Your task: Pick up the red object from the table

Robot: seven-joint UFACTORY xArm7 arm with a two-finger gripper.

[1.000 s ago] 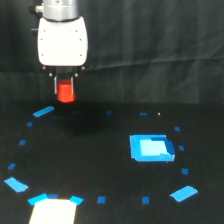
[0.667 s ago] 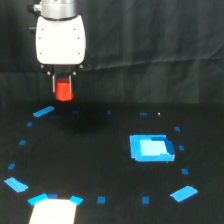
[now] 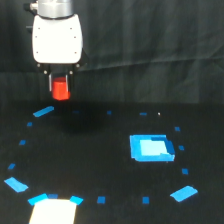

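My end effector (image 3: 60, 89) is closed around the red object (image 3: 60, 90), which sits between my fingers, clear of the counter (image 3: 100, 165) below me. To do this lift well, I keep the squeeze firm and rise straight up, slowly, so the block cannot slip or twist

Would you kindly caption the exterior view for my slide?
White gripper holds the red object above the black table, with the blue square patch nearby.

Dim, soft-focus scene; the white gripper glares brightly.
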